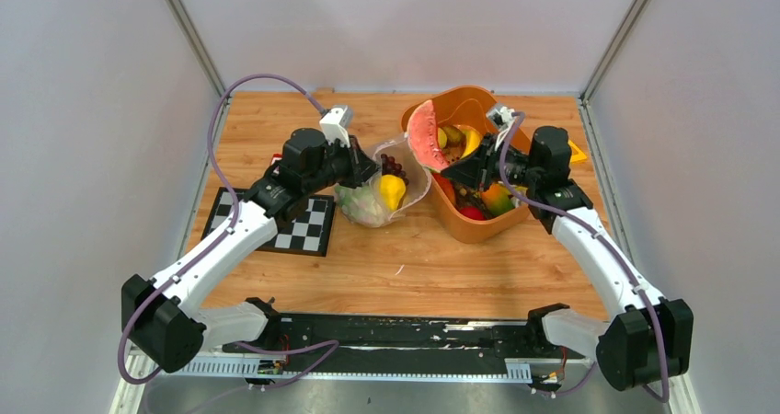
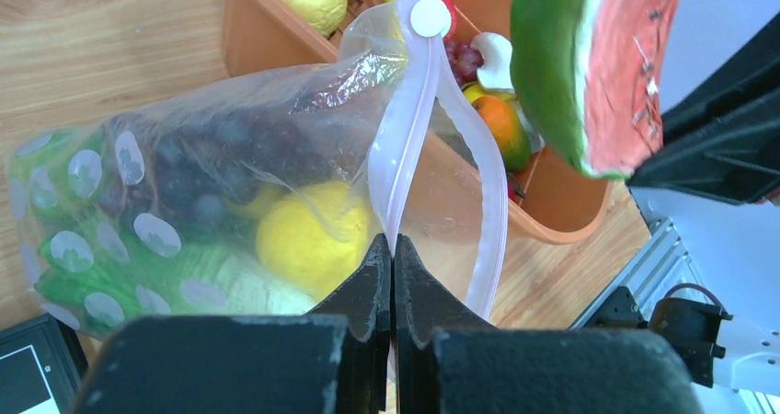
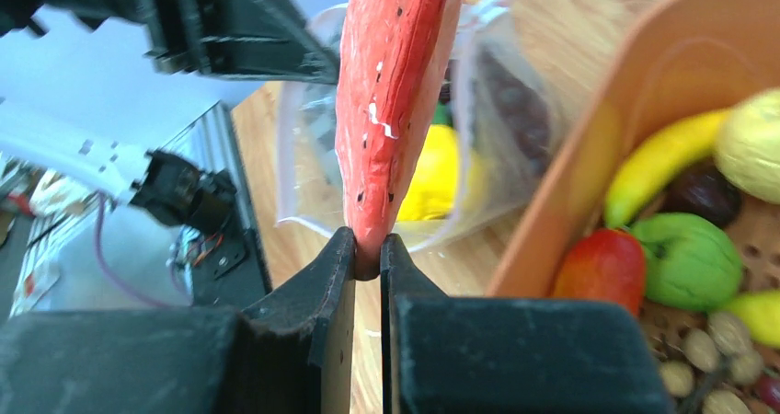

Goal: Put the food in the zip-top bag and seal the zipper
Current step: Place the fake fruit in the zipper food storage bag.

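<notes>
Three pieces already inside the zip-top bag (image 1: 406, 187): yellow pear, grapes (image 1: 394, 166), cabbage (image 2: 184, 285). Judged mid-loading, sealing not yet begun.

Left gripper (image 2: 393, 244) closed on the zipper (image 2: 405, 138), propping the mouth open at mid-table, nearer the far edge. Right gripper (image 3: 368, 248) clamped narrow on the tip of the watermelon slice (image 3: 391, 92), holding it aloft at the left rim of the orange basket (image 1: 478, 227), just beside the bag mouth. Banana (image 3: 658, 161) and other fruit left in the basket, toward the far right corner.

Next, probably: slide the slice left and down through the mouth, narrow end first, then let go; likely a tight fit for so broad a piece.

Only from the left wrist: both zipper strips parted. Only from the right wrist: the pinch point on the slice. Only from above: the overall layout.
</notes>
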Motion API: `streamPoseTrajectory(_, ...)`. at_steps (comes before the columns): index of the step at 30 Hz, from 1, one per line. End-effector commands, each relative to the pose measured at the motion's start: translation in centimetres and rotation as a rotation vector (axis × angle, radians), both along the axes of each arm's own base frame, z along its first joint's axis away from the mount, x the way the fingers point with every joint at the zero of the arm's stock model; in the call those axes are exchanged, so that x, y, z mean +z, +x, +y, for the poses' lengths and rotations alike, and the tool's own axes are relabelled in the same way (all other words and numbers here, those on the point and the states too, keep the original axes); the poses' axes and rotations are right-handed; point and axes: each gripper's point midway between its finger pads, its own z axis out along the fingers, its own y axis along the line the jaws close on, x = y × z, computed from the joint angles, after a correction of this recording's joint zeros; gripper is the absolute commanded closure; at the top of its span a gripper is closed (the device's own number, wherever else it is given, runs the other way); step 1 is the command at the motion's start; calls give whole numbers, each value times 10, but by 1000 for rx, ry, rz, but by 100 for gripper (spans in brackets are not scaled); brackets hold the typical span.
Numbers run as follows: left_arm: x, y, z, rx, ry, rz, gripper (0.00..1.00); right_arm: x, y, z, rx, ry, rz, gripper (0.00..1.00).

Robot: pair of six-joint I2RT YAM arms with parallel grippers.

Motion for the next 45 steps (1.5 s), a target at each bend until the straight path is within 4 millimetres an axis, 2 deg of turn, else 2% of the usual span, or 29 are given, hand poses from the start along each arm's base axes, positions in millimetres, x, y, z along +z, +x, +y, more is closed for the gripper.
streamPoseTrajectory(1,17,5,-6,-9,-46,-41,100,12,-32,24,262,-1,-73,95)
streamPoseTrajectory(5,18,5,-7,-13,-45,-40,100,-6,-36,35,338,-42,27,95)
streamPoseTrajectory(11,16,5,-2,6,-36,-43,100,-22,-48,45,364,-160,20,95)
streamPoseTrajectory(18,20,5,2,23,-27,-57,100,-42,-51,35,283,-294,123,96)
streamPoseTrajectory(21,20,5,2,20,-28,-59,100,-50,-44,28,217,-353,155,96)
streamPoseTrajectory(24,21,4,0,12,-33,-58,100,-54,-42,28,218,-365,201,97)
streamPoseTrajectory(31,22,0,-1,-11,-36,-60,100,-42,-38,41,230,-367,211,97)
streamPoseTrajectory(36,24,-3,-7,-53,-38,-65,100,-37,-16,45,145,-389,249,95)
streamPoseTrajectory(41,26,-6,-10,-77,-44,-69,100,-23,-2,59,117,-344,282,94)
streamPoseTrajectory(45,26,-6,-8,-73,-39,-74,100,-24,-6,69,134,-394,284,94)
